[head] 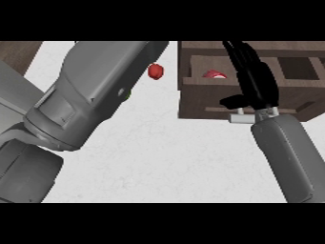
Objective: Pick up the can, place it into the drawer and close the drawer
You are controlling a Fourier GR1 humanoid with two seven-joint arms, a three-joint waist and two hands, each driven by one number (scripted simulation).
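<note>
I see the can (215,74), red with a white patch, lying inside the drawer (207,97) near its left end. Only its upper part shows above the drawer's front wall. The drawer is dark brown wood and stands pulled open, its front panel towards me.

left forearm (87,95): grey, panelled | right forearm (295,157): grey, smooth | right hand (256,81): black | drawer handle (244,117): pale

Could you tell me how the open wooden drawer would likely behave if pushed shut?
The drawer looks rigid, thick-walled wood, so it probably slides without flexing. With a small red can inside, contents probably add little weight.
</note>
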